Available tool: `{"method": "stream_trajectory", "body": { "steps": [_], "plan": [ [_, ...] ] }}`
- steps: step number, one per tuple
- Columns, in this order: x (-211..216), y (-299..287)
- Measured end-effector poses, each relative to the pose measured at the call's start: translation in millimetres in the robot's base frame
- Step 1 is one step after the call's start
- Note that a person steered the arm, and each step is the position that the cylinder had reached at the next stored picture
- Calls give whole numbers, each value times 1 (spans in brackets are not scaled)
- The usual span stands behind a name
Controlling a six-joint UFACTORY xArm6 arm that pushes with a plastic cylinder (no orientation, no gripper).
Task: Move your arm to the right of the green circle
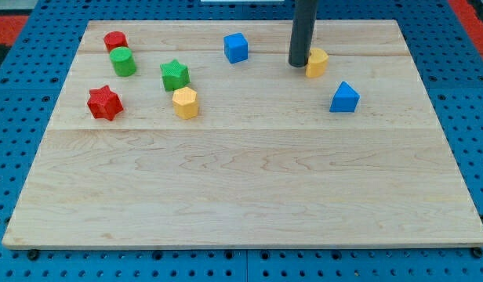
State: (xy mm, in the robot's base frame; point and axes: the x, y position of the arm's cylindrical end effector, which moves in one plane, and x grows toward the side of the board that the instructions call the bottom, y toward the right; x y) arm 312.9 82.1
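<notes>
A single straight rod is showing as the whole of the arm in the upper middle of the frame, dark charcoal grey, smooth and round like a plain tube. It is keeping one even width down to my tip (298, 64), which is looking blunt, flat-cut and slightly darker, with a faint sheen.

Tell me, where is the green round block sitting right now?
The green circle sits near the board's top-left corner in the camera view, just below the red cylinder and left of the green star. My tip is far off to its right.
</notes>
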Motion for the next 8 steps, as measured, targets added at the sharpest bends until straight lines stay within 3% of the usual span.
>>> {"method": "stream_trajectory", "body": {
  "steps": [1,3,5,8],
  "plan": [
    [11,21],
    [-27,77],
    [10,51],
    [1,28]
  ]
}}
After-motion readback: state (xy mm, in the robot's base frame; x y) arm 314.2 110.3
